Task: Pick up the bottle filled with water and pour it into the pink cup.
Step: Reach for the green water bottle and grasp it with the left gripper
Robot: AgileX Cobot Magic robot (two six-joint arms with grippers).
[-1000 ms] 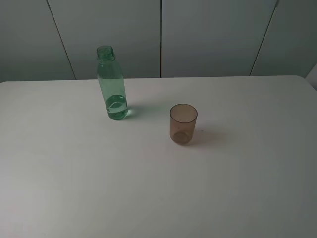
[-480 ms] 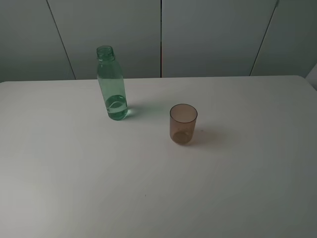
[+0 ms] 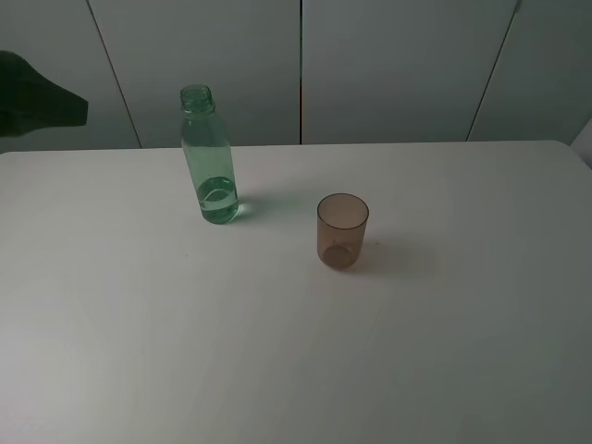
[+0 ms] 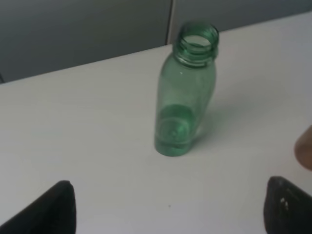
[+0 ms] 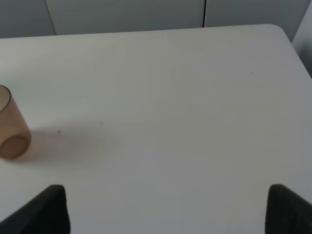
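The bottle stands upright and uncapped at the back left of the white table, with a little water in its bottom. The pink cup stands upright to its right and nearer the front, apart from it. In the left wrist view the bottle rises ahead of my left gripper, which is open with nothing between its dark fingertips; a sliver of the pink cup shows at the frame's edge. My right gripper is open and empty, with the pink cup off to one side.
A dark, blurred part of the left arm juts into the exterior view at the upper left, above the table's back edge. The white table ends at a grey panelled wall.
A dark part of the left arm has come into the exterior view at the upper left. The bottle and the cup have not moved.
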